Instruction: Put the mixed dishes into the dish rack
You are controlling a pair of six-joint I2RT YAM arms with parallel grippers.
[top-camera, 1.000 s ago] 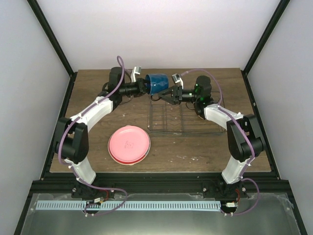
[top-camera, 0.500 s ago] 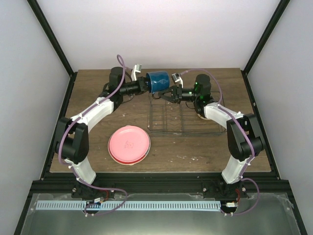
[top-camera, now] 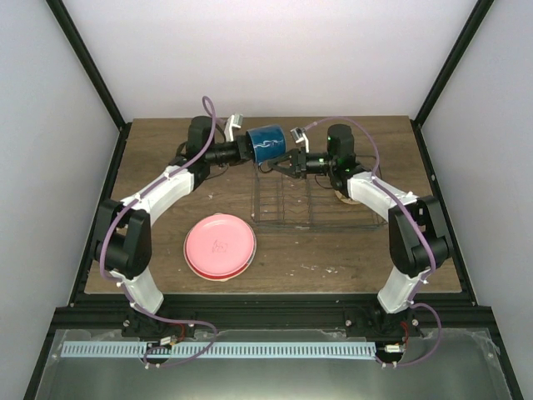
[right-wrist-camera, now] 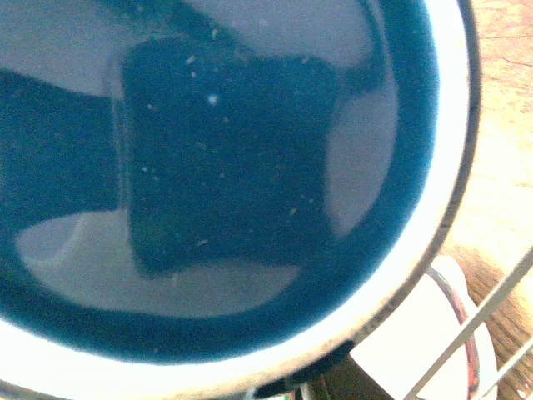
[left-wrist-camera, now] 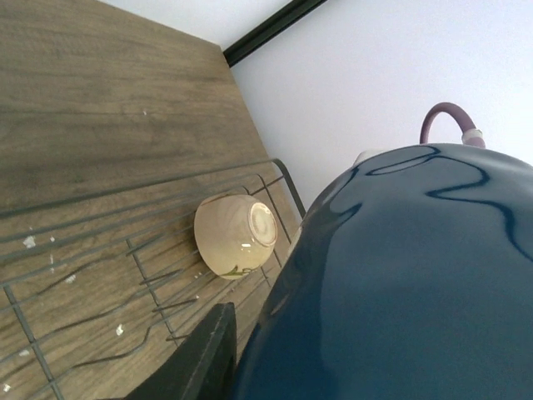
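across the back half of the one wooden table (top-camera: 333, 250) lies the single dish rack (top-camera: 287, 204), a flat basket of thin dark wire, with no dish seen standing in its dividers. two arms reach over its far end from either side. nearer the front, left of the rack and apart from it, sits a stack of two plates: the pink plate (top-camera: 220, 244) on top and a darker red rim (top-camera: 208, 276) showing just under its near edge.

one dark blue mug (top-camera: 268, 143) hangs on its side above the rack's far left corner. the left gripper (top-camera: 243, 150) is clamped on its left end; in the left wrist view the glossy blue wall fills the frame beside one dark finger (left-wrist-camera: 200, 358). the right gripper (top-camera: 281, 161) has its fingers nearly closed at the mug's mouth, the right wrist view looking straight into the blue inside; whether it touches the rim i cannot tell.

one small cream bowl (left-wrist-camera: 236, 235) rests upside down by the rack's far wires; inside or just outside i cannot tell.
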